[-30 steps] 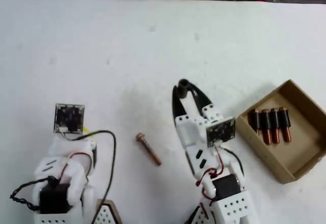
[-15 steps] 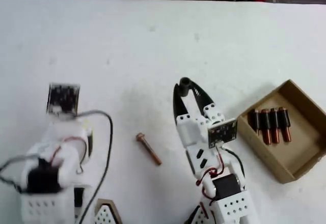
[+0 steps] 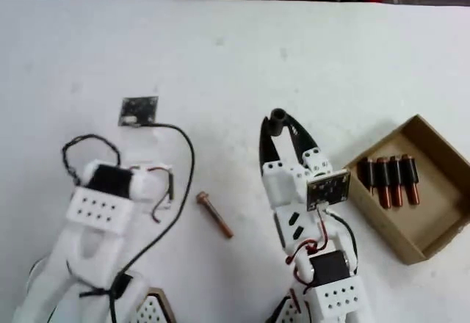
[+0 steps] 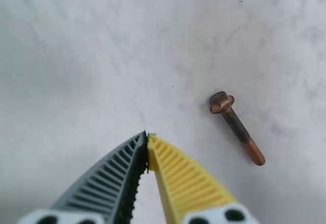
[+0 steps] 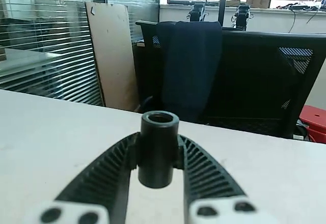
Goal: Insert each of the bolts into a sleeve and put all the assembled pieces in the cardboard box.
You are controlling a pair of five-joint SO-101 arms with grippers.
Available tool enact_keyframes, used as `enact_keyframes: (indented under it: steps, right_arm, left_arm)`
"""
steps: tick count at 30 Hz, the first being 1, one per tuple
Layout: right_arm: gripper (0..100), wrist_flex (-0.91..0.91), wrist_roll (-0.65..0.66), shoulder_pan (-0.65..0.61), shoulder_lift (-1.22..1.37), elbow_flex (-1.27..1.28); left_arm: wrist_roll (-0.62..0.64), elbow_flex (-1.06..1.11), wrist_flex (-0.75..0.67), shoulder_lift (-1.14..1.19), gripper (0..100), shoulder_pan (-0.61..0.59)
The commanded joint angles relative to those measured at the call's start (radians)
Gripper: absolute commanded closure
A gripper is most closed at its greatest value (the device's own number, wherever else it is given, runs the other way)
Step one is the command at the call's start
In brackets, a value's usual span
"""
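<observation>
While the white table spreads under both arms in the high view, the right wrist view looks level across it to the room behind: a dark office chair with dark cloth draped over its back, and a brown board leaning beside it.

The cardboard box sits at the table's right edge, turned at an angle, just beside the right arm. Inside it, against the wall nearest that arm, four assembled pieces lie side by side, dark sleeves at one end and copper shanks at the other.

The left gripper hangs above bare tabletop, its grey and yellow fingers meeting at the tips with nothing between them. The right gripper points away from the robot, its black fingers clamped on the sleeve, which stands upright with its open bore facing up.

The bolt lies flat on the table between the two arms, apart from both, copper-coloured with a flanged hex head.
</observation>
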Motion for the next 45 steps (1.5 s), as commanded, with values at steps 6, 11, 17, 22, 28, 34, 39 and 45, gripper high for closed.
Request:
enact_keyframes:
  steps: [6,11,17,22,28,34,39,45]
  right_arm:
    - [98.2,-0.015,-0.009,0.013,-0.007,0.011]
    - [98.2,0.015,-0.008,0.013,-0.015,0.011]
    - [98.2,0.015,-0.003,0.015,-0.015,0.011]
    - [98.2,0.015,-0.002,0.015,-0.015,0.011]
    - [98.2,0.01,-0.006,0.058,-0.015,0.011]
    - [98.2,0.013,-0.008,0.056,-0.015,0.011]
    - [98.2,0.01,-0.005,0.058,-0.015,0.011]
    - [98.2,0.012,-0.003,0.058,-0.015,0.011]
  left_arm:
    - [0.203,-0.052,-0.155,0.209,98,0.162]
    - [0.387,-0.051,-0.222,0.275,98,0.245]
    - [0.482,-0.044,-0.307,0.321,98,0.292]
    - [0.483,-0.051,-0.307,0.352,98,0.318]
    - [0.483,-0.048,-0.328,0.397,98,0.321]
    - [0.483,-0.051,-0.379,0.467,98,0.323]
    - [0.483,-0.052,-0.385,0.475,98,0.323]
    - [0.483,-0.038,-0.442,0.478,97,0.321]
